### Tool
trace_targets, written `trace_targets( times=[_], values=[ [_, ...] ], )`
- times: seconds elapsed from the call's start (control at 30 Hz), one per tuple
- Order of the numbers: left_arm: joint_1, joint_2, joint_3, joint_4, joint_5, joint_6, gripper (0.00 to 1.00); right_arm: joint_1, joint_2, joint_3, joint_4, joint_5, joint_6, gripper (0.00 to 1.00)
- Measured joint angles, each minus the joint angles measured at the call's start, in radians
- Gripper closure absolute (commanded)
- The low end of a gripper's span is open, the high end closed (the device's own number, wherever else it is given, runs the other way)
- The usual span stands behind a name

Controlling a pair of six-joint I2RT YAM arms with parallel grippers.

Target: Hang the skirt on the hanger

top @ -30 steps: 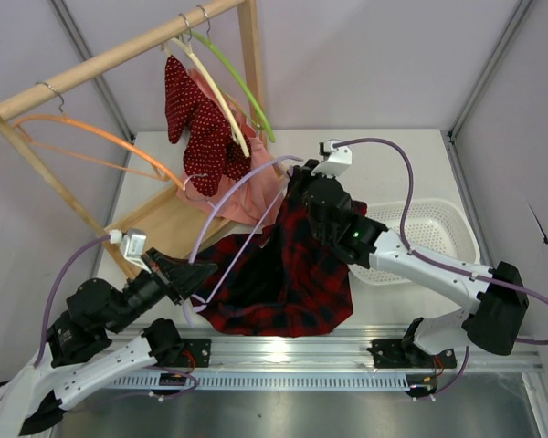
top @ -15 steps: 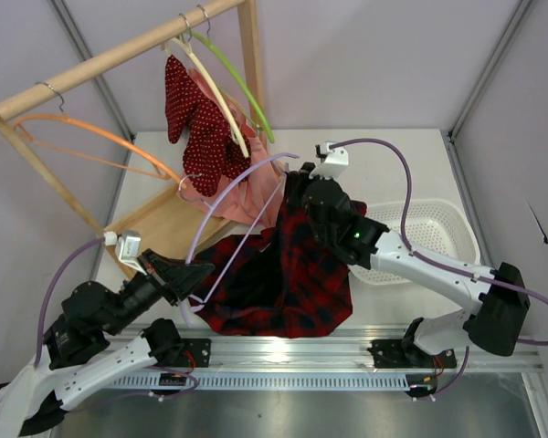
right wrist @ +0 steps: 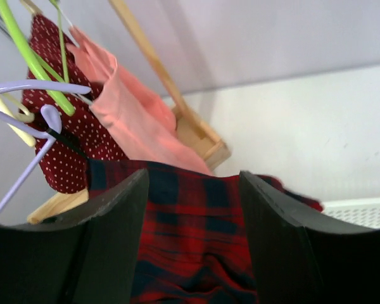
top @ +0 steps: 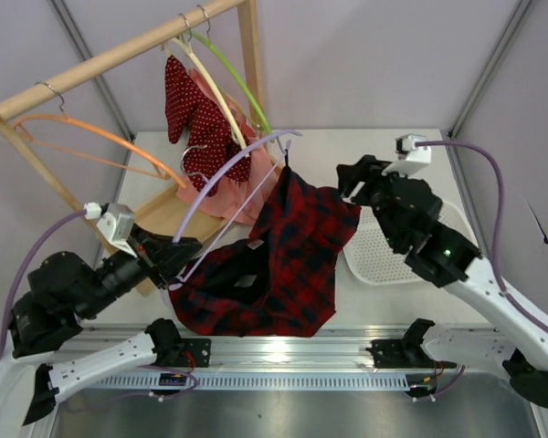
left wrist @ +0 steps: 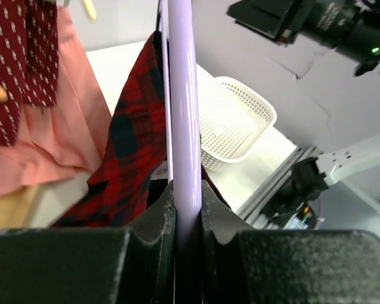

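Observation:
The lavender hanger (top: 228, 187) slants up from my left gripper (top: 175, 260), which is shut on its bar (left wrist: 180, 95). The red and dark plaid skirt (top: 292, 246) hangs from the hanger's upper end and drapes down onto the table; in the left wrist view the skirt (left wrist: 130, 145) falls to the left of the bar. My right gripper (top: 349, 181) stands open just right of the skirt's top, holding nothing. In the right wrist view the skirt (right wrist: 190, 215) lies beyond the spread fingers, apart from them, and the hanger's tip (right wrist: 25, 88) shows at far left.
A wooden rack (top: 119, 55) at the back left carries an orange hanger (top: 100, 137), cream and green hangers (top: 242, 87), a red dotted garment (top: 196, 119) and a pink garment (top: 233, 192). A white basket (top: 384, 260) sits on the table under my right arm.
My right gripper has opened, let go of the skirt and drawn back to the right. The left arm has lifted the hanger, and the skirt now hangs from its upper end.

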Motion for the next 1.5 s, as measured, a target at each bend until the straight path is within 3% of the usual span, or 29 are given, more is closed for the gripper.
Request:
trace_targets(
  times=[0.1,0.4,0.6,0.73,1.1,1.5],
  values=[
    [0.000,0.088,0.136,-0.078,0.019,0.097,1.00,-0.012,-0.080,0.000,-0.049,-0.021,-0.033,0.26],
    [0.000,0.414,0.532,-0.235,0.057,0.332,1.00,-0.030,-0.182,-0.001,-0.129,-0.105,-0.097,0.13],
    [0.000,0.624,0.827,-0.330,0.040,0.351,1.00,-0.030,-0.188,0.023,-0.204,-0.142,-0.101,0.11],
    [0.000,0.707,0.959,-0.396,0.041,0.288,1.00,-0.030,-0.227,0.070,-0.242,-0.150,-0.105,0.10],
    [0.000,0.677,0.974,-0.545,0.073,0.157,1.00,-0.031,-0.251,0.148,-0.275,-0.192,-0.109,0.07],
    [0.000,0.387,0.784,-0.605,0.117,0.133,1.00,-0.031,-0.149,0.114,-0.251,-0.178,-0.097,0.06]
  ],
)
